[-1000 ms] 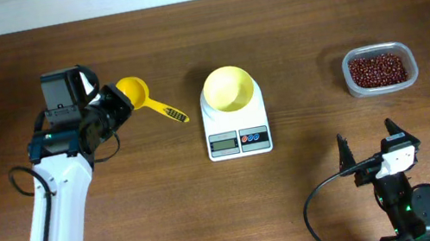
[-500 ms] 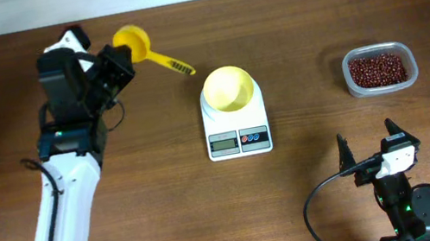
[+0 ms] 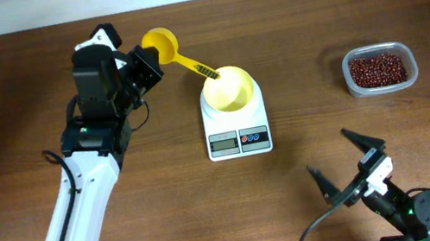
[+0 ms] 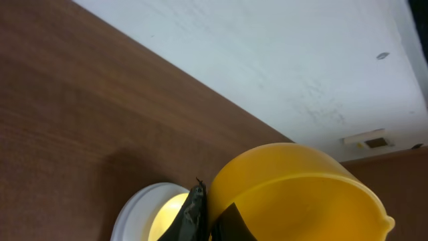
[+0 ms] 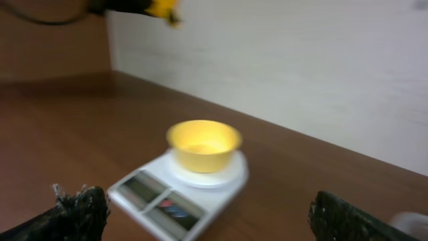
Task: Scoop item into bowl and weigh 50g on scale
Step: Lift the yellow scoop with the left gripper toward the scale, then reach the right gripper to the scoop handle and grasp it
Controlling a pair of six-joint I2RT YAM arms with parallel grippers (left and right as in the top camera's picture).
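Left pincer [image 3: 149, 60] clamped on yellow scoop [image 3: 160, 41], right pincer [image 3: 326, 151] spread wide

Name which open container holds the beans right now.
The clear rounded-rectangular plastic tub at far right; the pale-yellow round plastic bowl on the white scale and the bright-yellow plastic scoop look empty.

Can't read the scale [image 3: 238, 130] display from overhead, too tiny. Only getting part of the scoop [image 4: 294, 194] on left wrist, cut by the bottom edge, hiding probably most of the bowl [image 4: 167, 217].
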